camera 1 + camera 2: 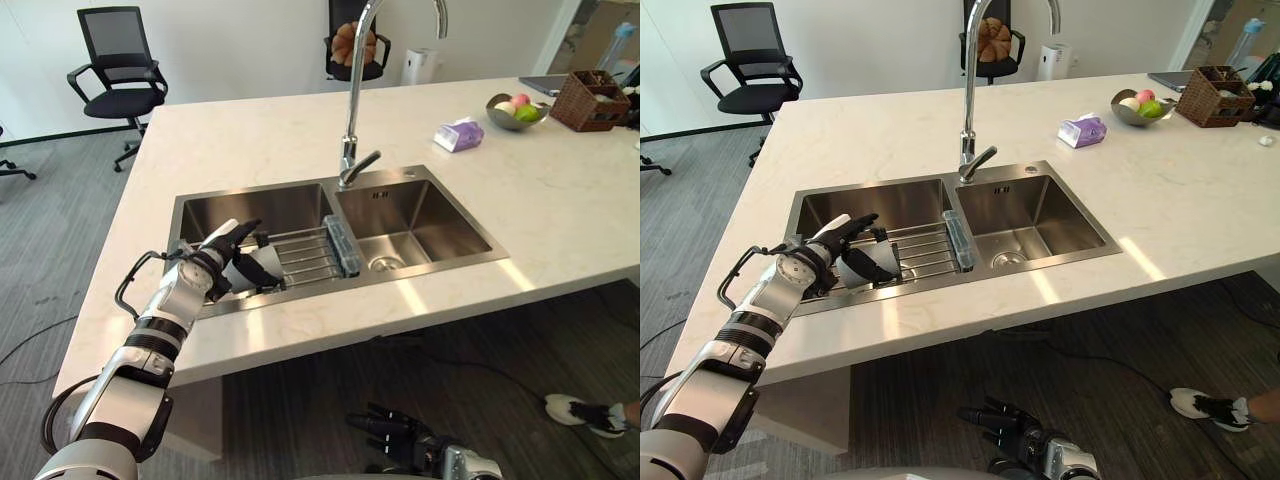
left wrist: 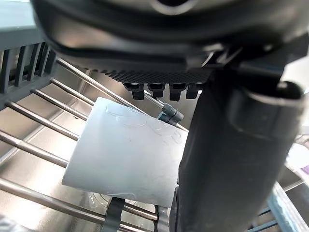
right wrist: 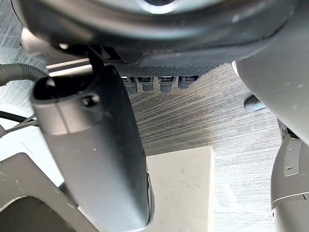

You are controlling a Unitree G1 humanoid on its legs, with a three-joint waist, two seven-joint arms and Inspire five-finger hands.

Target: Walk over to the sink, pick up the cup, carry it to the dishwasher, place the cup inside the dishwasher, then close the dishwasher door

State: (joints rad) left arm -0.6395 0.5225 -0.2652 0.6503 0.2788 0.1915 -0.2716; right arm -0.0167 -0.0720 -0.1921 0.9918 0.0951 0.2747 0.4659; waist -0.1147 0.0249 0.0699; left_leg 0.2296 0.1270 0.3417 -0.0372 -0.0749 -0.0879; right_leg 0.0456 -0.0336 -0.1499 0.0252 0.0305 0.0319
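Note:
A pale grey cup (image 1: 260,268) (image 2: 125,154) lies on its side on the wire rack (image 1: 305,255) that spans the left basin of the steel double sink (image 1: 420,178). My left hand (image 1: 208,262) (image 1: 812,260) reaches in from the counter's near edge and is open, its straight fingers spread over the cup's top. In the left wrist view the thumb (image 2: 227,159) stands right beside the cup's wall, with the fingers above it. My right hand (image 1: 400,430) (image 1: 1008,420) hangs low below the counter's front edge, open, holding nothing.
A tall chrome faucet (image 1: 352,100) rises behind the divider between the basins. On the counter at the right are a purple tissue pack (image 1: 458,134), a fruit bowl (image 1: 516,109) and a wicker basket (image 1: 592,100). Office chairs (image 1: 118,70) stand beyond. A person's shoe (image 1: 585,412) rests on the floor.

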